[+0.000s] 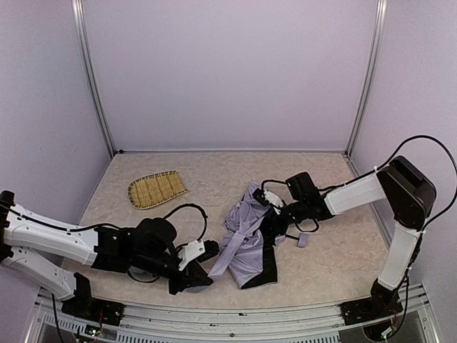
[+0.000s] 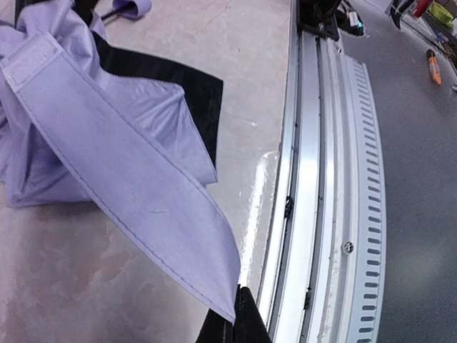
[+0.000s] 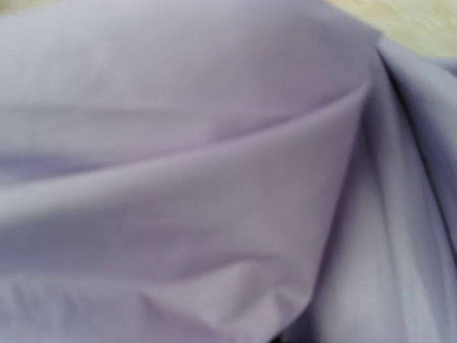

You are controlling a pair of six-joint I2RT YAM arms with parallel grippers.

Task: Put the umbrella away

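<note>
The umbrella (image 1: 250,246) lies crumpled in the middle of the table (image 1: 335,264), with lavender fabric on top and black lining showing at the near edge. My left gripper (image 2: 235,323) is pinched closed on the tip of the strap (image 2: 121,171), near the front rail (image 2: 314,214). My right gripper (image 1: 273,209) is pressed into the fabric. Its camera sees only cloth, so I cannot tell if the fingers are apart. A woven tray (image 1: 157,189) lies well apart from the umbrella.

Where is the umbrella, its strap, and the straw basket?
umbrella (image 1: 246,249), top view, crumpled lavender fabric
strap (image 2: 125,175), left wrist view, middle of band
straw basket (image 1: 156,190), top view, woven middle
</note>
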